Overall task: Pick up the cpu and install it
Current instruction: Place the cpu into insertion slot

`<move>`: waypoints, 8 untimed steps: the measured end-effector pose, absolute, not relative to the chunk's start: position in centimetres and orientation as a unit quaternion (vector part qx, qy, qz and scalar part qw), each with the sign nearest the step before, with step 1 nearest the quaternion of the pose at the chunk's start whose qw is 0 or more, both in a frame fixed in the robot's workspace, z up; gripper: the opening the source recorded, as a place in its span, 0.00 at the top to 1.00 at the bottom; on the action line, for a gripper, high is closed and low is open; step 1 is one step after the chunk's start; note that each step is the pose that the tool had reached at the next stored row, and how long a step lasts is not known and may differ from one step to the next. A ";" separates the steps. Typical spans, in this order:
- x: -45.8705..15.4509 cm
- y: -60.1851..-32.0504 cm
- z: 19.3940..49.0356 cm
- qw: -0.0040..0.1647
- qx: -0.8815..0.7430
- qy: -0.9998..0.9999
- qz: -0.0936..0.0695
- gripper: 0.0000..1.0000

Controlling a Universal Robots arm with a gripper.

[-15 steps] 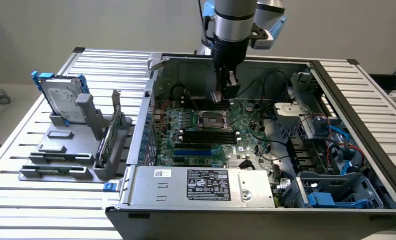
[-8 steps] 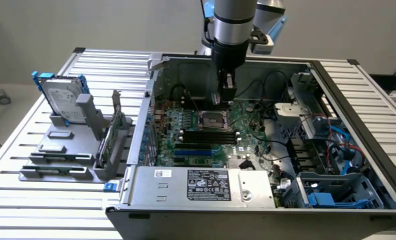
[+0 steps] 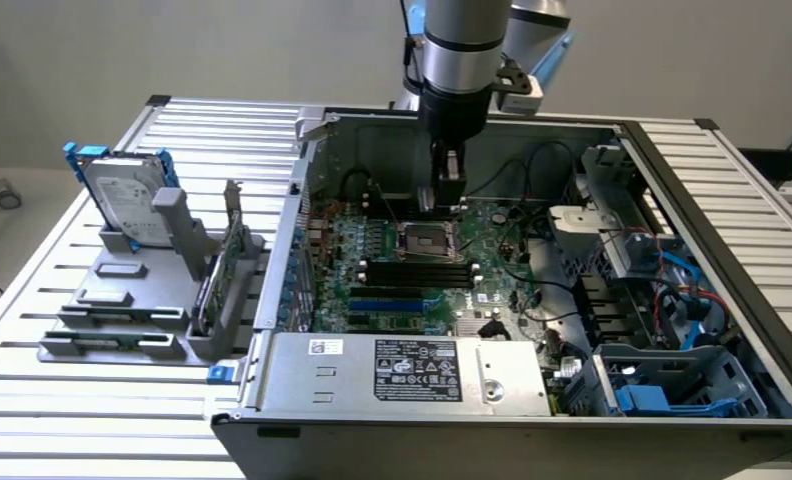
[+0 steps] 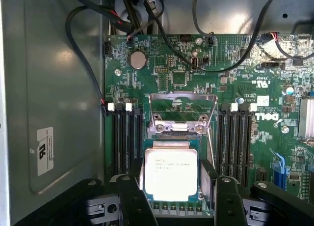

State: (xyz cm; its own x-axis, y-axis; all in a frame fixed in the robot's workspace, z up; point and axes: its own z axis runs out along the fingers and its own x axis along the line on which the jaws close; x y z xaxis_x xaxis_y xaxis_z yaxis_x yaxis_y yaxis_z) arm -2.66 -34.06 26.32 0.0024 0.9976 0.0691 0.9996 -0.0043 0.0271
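- cpu (image 4: 170, 174): it is seen in the wrist view as a square chip with a bright silver top, clamped at two opposite edges between the black fingers (image 4: 133, 204) of the gripper (image 4: 175, 186).
- The jaws are thus closed on the chip, one finger at each side.
- The chip is held directly over the motherboard socket (image 3: 436, 241). Whether it is already seated in the socket cannot be told.
- The socket's metal load plate (image 4: 182, 110) is tilted up and open, just beyond the chip.
- Black memory slots (image 4: 125, 137) are ranged on either side of the socket on the green motherboard (image 4: 186, 73).
- A round coin cell (image 4: 138, 60) is mounted on the same board.
- In the exterior view the gripper (image 3: 446, 200) is lowered inside the open computer case (image 3: 369, 150), above the motherboard (image 3: 503, 260).
- Contained in the case are the motherboard, bundles of black cable, a labelled power supply (image 3: 416, 372) along the near wall, and a blue drive caddy (image 3: 650, 400) in the near corner at the exterior view's right.
- Outside the case, at the exterior view's left, a hard drive (image 3: 123, 200) in a blue frame is stood upright in a grey holder (image 3: 116, 300).
- An expansion card (image 3: 229, 260) is stood on edge in the same holder, between the drive and the case.
- Case and holder are both set on a slatted metal table (image 3: 49, 400).
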 end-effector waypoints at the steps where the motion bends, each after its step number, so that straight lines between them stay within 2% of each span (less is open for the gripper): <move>1: -2.8 -34.1 26.3 0.015 -0.708 -0.705 -0.033 0.45; 8: -3.4 -34.7 25.7 0.017 -0.712 -0.701 -0.032 0.45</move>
